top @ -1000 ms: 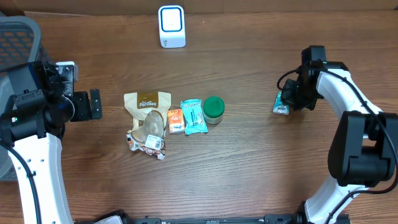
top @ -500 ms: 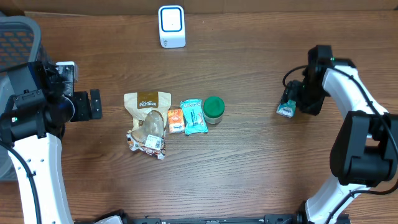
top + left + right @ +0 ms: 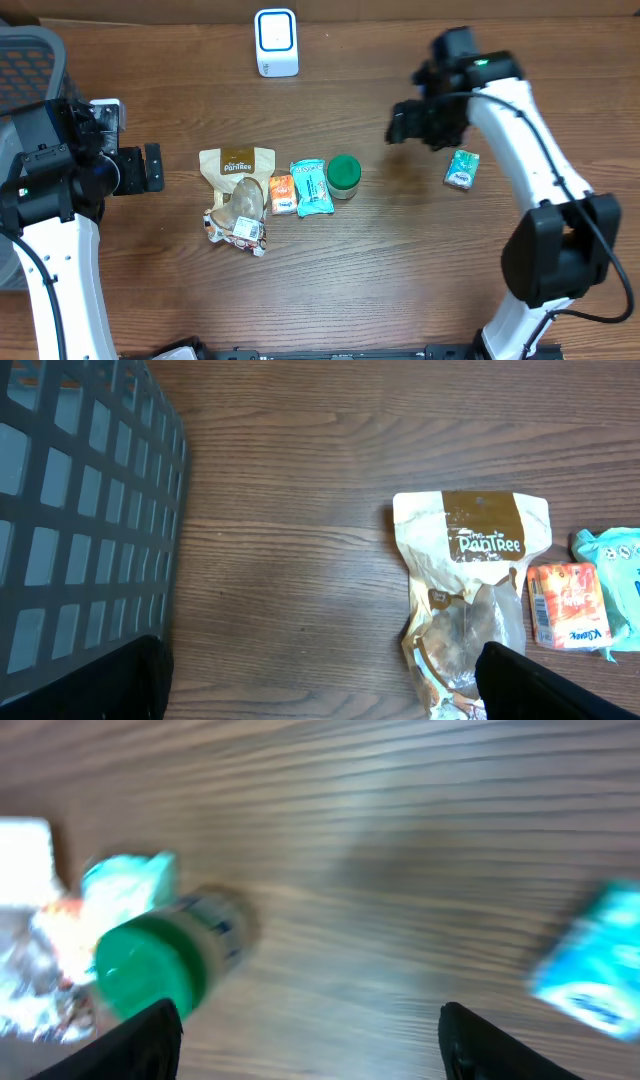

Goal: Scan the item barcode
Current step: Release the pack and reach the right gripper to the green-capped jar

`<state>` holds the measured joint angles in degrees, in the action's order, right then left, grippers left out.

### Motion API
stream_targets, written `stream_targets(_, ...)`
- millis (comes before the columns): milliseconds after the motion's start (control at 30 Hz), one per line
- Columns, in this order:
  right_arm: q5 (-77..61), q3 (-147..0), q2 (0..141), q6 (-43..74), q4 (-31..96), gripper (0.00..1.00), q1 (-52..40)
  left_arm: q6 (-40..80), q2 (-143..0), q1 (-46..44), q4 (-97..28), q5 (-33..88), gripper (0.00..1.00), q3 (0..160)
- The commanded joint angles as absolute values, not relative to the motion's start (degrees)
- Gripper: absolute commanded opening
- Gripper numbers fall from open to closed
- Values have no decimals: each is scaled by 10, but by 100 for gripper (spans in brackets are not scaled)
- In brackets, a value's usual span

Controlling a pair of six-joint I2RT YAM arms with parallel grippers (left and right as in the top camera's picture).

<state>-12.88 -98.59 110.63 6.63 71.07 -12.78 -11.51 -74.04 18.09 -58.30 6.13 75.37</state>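
Observation:
A small teal packet (image 3: 461, 168) lies alone on the wood at the right, with nothing holding it. My right gripper (image 3: 398, 126) hovers open to its left, between it and the green-lidded jar (image 3: 344, 173). The right wrist view is blurred: jar (image 3: 150, 965) at left, teal packet (image 3: 590, 970) at right, only bare wood between the spread fingers (image 3: 490, 1040). A white barcode scanner (image 3: 276, 42) stands at the table's far edge. My left gripper (image 3: 155, 168) is wide open and empty, left of the brown Pantree pouch (image 3: 470, 540).
In the middle lie a brown pouch (image 3: 237, 165) with a clear window, an orange packet (image 3: 282, 193) and a larger teal packet (image 3: 312, 187). A dark mesh basket (image 3: 70, 510) stands at the far left.
My right gripper opened and let go of the small teal packet, which now lies on the table. The arm then swung left and away toward the jar. The left arm stayed still.

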Motion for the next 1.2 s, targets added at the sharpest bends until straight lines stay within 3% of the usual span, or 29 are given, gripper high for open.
stream_targets(0, -136, -994, 1094, 59, 703, 83, -162, -107, -739, 181, -583, 59, 100, 760)
stream_targets(100, -136, -993, 1094, 55, 688, 92, -193, -107, -739, 181, -583, 59, 100, 760)
stream_targets(333, -130, -984, 1104, 31, 654, 94, -241, -107, -739, 181, -583, 59, 99, 760)
stream_targets(700, -77, -981, 1144, 270, 652, 96, -266, -107, -739, 181, -583, 59, 99, 760)
stream_targets(767, -75, -980, 1154, 288, 648, 100, -274, -107, -739, 181, -583, 59, 100, 760)
stream_targets(1167, 7, -978, 1174, 363, 649, 100, -333, -107, -739, 181, -583, 59, 99, 760)
